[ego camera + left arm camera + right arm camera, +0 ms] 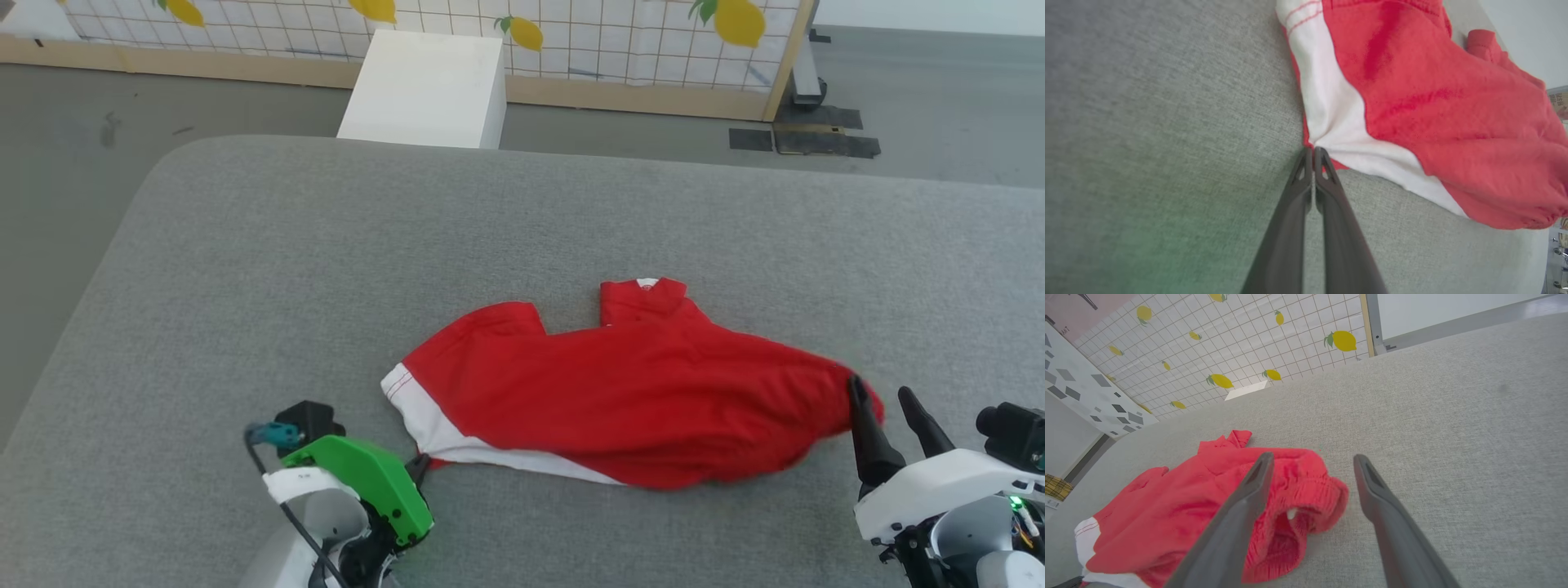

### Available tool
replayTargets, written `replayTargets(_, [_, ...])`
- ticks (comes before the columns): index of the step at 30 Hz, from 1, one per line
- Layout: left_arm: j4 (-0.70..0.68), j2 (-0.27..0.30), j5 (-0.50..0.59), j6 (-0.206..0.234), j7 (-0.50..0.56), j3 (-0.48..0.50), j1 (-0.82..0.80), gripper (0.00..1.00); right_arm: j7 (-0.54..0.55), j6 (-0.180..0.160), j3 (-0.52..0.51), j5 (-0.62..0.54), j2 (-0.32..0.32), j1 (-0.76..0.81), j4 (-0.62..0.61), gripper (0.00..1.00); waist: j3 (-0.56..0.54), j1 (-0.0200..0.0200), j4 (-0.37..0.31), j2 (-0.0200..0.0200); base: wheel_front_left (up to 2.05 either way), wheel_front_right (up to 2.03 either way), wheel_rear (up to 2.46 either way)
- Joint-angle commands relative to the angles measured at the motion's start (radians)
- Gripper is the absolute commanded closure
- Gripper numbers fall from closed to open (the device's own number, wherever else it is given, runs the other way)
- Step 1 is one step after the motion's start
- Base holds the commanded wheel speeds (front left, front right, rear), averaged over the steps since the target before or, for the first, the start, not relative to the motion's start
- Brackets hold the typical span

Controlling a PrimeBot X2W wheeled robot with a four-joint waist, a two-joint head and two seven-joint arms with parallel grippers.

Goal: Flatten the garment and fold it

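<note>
The shorts (pixel 620 392) lay near the front edge of the padded table (pixel 245 245), their long axis running left to right along that edge. The left gripper (pixel 1313 150) was pinched shut on the white stripe (pixel 1331 122) at its hem corner, at the left end; the right gripper (pixel 879 388) stood wide open, holding nothing, just at the bunched waistband (pixel 1327 490) at the right end, so it was the nearer arm for it. Bare table stretched toward the far edge and the right side, which I judged ample room to pull the cloth flat.

shorts (pixel 637 392): bright red, white side stripe, red stitching on white hem
worktop (pixel 326 245): plain grey weave
my left hand (pixel 1313 152): dark grey fingers, green cover
my right hand (pixel 879 386): dark fingers, white casing
wall (pixel 637 41): white grid, yellow lemons
</note>
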Motion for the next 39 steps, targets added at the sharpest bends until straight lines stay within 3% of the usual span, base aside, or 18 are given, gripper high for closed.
replayTargets(1, [-0.022, 0.003, -0.006, -0.016, -0.028, 0.013, 0.017, 0.50, 0.002, -0.001, 0.002, -0.003, -0.001, 0.005, -0.005, 0.00, -0.009, 0.0000, 0.009, 0.0000, 0.00, 0.00, 0.00])
replayTargets(2, [-0.042, 0.005, -0.009, -0.027, -0.052, 0.025, 0.019, 0.00, 0.003, -0.001, 0.003, -0.004, -0.001, 0.007, -0.006, 0.00, -0.013, 0.0000, 0.011, 0.0000, 0.00, 0.00, 0.00])
replayTargets(6, [-0.132, 0.036, 0.015, -0.077, -0.184, 0.069, 0.030, 0.00, 0.010, -0.001, 0.007, -0.004, -0.001, 0.024, -0.015, 0.00, -0.034, 0.0000, 0.014, 0.0000, 0.00, 0.00, 0.00])
replayTargets(9, [-0.188, 0.072, 0.092, -0.104, -0.331, 0.083, 0.048, 0.00, 0.023, -0.001, 0.009, -0.009, -0.001, 0.036, -0.030, 0.00, -0.040, 0.0000, 0.013, 0.0000, 0.00, 0.00, 0.00])
replayTargets(14, [-0.219, 0.111, 0.284, -0.082, -0.565, 0.078, 0.076, 0.00, 0.107, -0.001, 0.011, -0.060, -0.001, 0.037, -0.061, 0.00, -0.032, 0.0000, 0.009, 0.0000, 0.00, 0.00, 0.00])
replayTargets(16, [-0.243, 0.112, 0.365, -0.066, -0.589, 0.075, 0.084, 0.00, 0.171, -0.001, 0.016, -0.066, -0.001, 0.022, -0.071, 0.00, -0.026, 0.0000, 0.009, 0.0000, 0.00, 0.00, 0.00])
replayTargets(17, [-0.300, 0.090, 0.454, -0.049, -0.594, 0.097, 0.103, 0.00, 0.297, -0.001, 0.029, -0.106, -0.001, -0.023, -0.076, 0.00, -0.013, 0.0000, 0.009, 0.0000, 0.00, 0.00, 0.00])
replayTargets(20, [-0.349, 0.057, 0.526, -0.056, -0.595, 0.129, 0.127, 0.00, 0.439, -0.001, 0.061, -0.189, -0.001, -0.109, -0.076, 0.00, 0.004, 0.0000, 0.012, 0.0000, 0.00, 0.00, 0.00])
replayTargets(25, [-0.372, 0.007, 0.584, -0.082, -0.595, 0.165, 0.133, 0.00, 0.624, -0.001, 0.163, -0.286, -0.029, -0.242, -0.034, 0.00, 0.044, 0.0000, 0.031, 0.0000, 0.00, 0.00, 0.00])
replayTargets(29, [-0.361, -0.027, 0.616, -0.105, -0.595, 0.187, 0.117, 0.00, 0.751, -0.001, 0.290, -0.316, -0.116, -0.288, 0.033, 0.00, 0.068, 0.0000, 0.051, 0.0000, 0.00, 0.00, 0.00])
replayTargets(36, [-0.358, -0.066, 0.656, -0.142, -0.595, 0.219, 0.084, 0.00, 0.912, -0.001, 0.468, -0.229, -0.219, -0.356, 0.107, 0.00, 0.114, 0.0000, 0.079, 0.0000, 0.00, 0.00, 0.00])
replayTargets(37, [-0.362, -0.071, 0.659, -0.147, -0.595, 0.222, 0.079, 0.00, 0.928, -0.001, 0.475, -0.217, -0.227, -0.367, 0.111, 0.23, 0.121, 0.0000, 0.085, 0.0000, 0.00, 0.00, 0.00])
replayTargets(38, [-0.364, -0.076, 0.663, -0.153, -0.595, 0.224, 0.074, 0.00, 0.934, -0.001, 0.484, -0.205, -0.236, -0.385, 0.111, 0.99, 0.127, 0.0000, 0.092, 0.0000, 0.00, 0.00, 0.00])
replayTargets(39, [-0.365, -0.080, 0.667, -0.156, -0.595, 0.226, 0.070, 0.00, 0.935, -0.001, 0.485, -0.197, -0.241, -0.398, 0.113, 1.00, 0.130, 0.0000, 0.098, 0.0000, 0.00, 0.00, 0.00])
